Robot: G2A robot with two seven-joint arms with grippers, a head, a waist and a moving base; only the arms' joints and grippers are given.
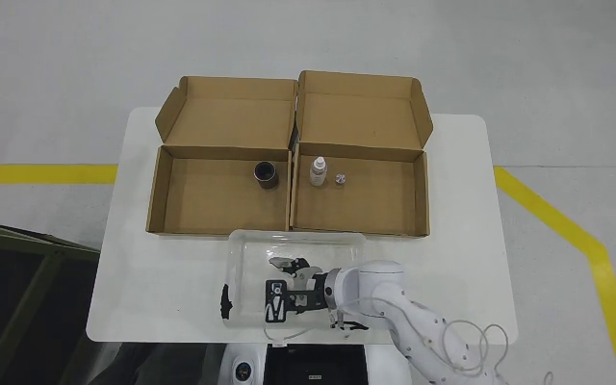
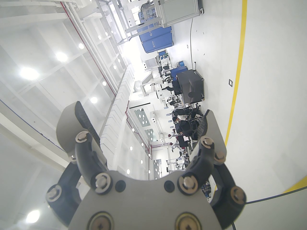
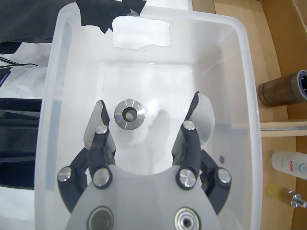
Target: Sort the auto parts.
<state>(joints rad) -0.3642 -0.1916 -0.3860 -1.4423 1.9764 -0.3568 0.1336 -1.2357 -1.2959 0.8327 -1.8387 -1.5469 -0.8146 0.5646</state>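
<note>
Right gripper (image 3: pixel 150 99) hangs low inside the clear bin (image 3: pixel 249 77) at the near edge of the table (image 1: pixel 462 269), its fingers spread apart and holding nothing — a metal ring (image 3: pixel 129 114) lies on the bin floor between them, just beside one finger. Left gripper (image 2: pixel 144 111) is also spread wide, empty, aimed away from the table. Beyond the bin, the left box (image 1: pixel 154 192) holds a dark cylinder (image 1: pixel 266 173); the right box (image 1: pixel 421 192) holds a white bottle (image 1: pixel 318 171) and a small bolt (image 1: pixel 341 177). Sorting looks nearly finished — the ring seems the last piece to pick up and box.
</note>
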